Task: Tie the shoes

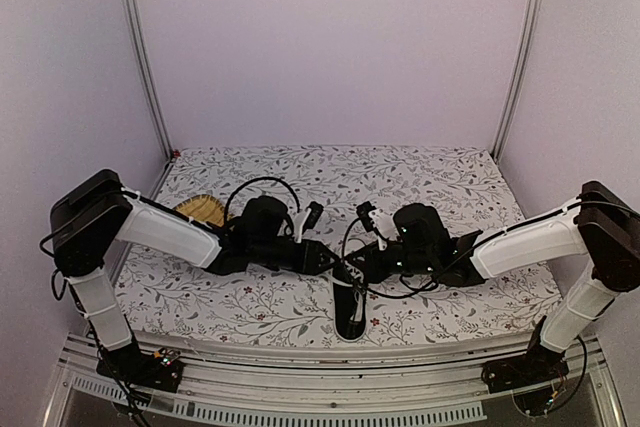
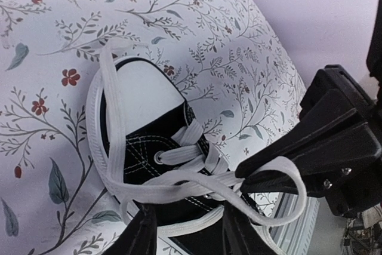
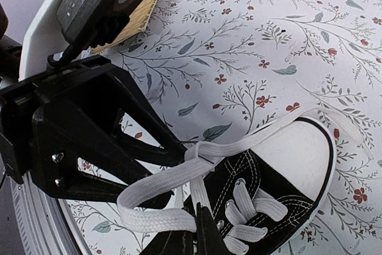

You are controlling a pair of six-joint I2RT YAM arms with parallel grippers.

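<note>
Both white-and-black arms reach inward, left gripper (image 1: 325,258) and right gripper (image 1: 352,269) meeting tip to tip, left jaws partly open, right jaws pinched closed.

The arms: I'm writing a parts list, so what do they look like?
Both arms have white link covers, black joints and black looping cables. The left gripper and right gripper are black, angular, with visible silver screws.

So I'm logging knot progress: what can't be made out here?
- Top view: sneaker laces hidden under both hands, left, right.
- Left wrist: heel cut off by bottom edge; laces pass behind the fingers.
- Right wrist: heel cut off; whether a knot exists is unclear.
</note>
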